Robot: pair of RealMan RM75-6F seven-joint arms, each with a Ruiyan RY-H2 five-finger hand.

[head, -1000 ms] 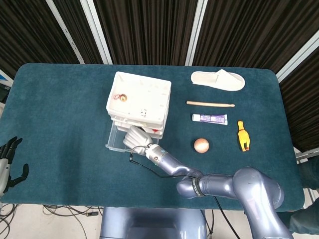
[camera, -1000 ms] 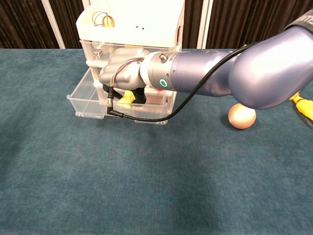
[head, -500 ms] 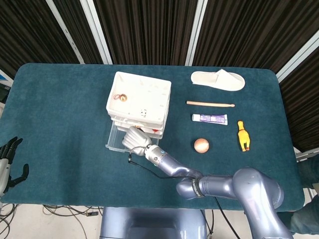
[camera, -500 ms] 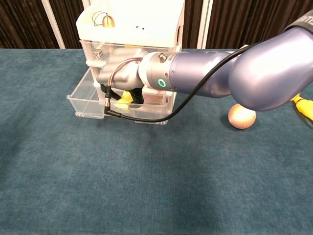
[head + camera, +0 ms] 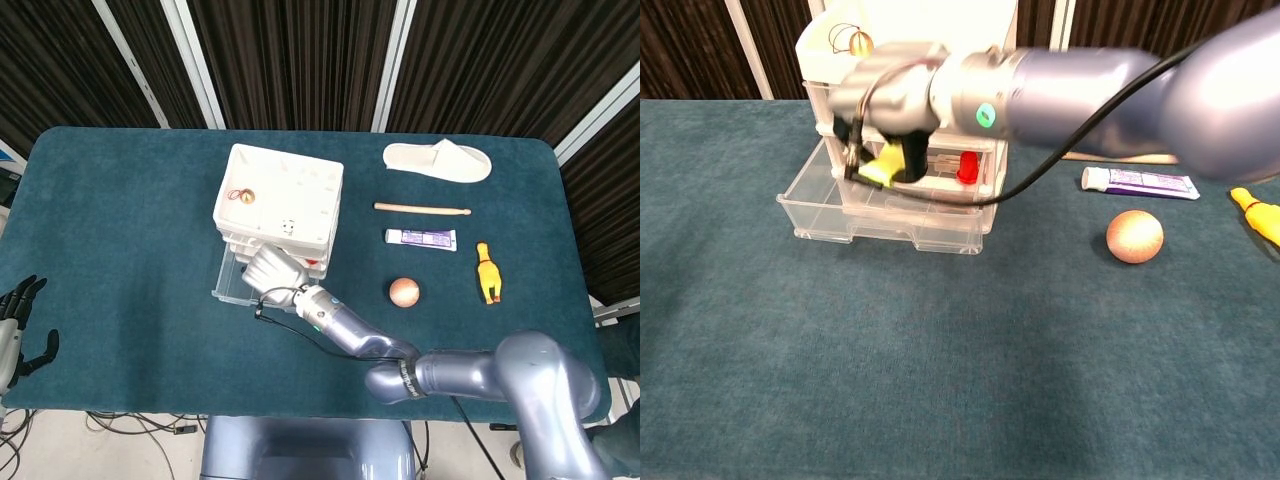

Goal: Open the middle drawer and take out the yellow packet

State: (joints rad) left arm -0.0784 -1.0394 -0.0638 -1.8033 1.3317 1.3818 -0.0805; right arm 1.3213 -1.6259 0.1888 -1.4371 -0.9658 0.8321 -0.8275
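A white and clear drawer cabinet (image 5: 281, 198) (image 5: 910, 45) stands at the table's centre-left. One clear drawer (image 5: 228, 283) (image 5: 875, 215) is pulled out toward me. Above that drawer my right hand (image 5: 274, 270) (image 5: 892, 88) holds the yellow packet (image 5: 881, 165) in its fingers, lifted over the drawer's rim. In the head view the hand hides the packet. A red item (image 5: 967, 167) lies deeper inside the cabinet. My left hand (image 5: 15, 322) hangs over the table's left front corner, fingers apart and empty.
Right of the cabinet lie a white slipper (image 5: 438, 160), a wooden stick (image 5: 421, 208), a toothpaste tube (image 5: 421, 238) (image 5: 1139, 182), an orange ball (image 5: 404, 291) (image 5: 1134, 236) and a yellow chicken toy (image 5: 487, 272). A small gold bell (image 5: 243, 196) sits on the cabinet top.
My right hand has risen out of the open drawer, bringing the yellow packet up with it. The left hand has stayed where it was.
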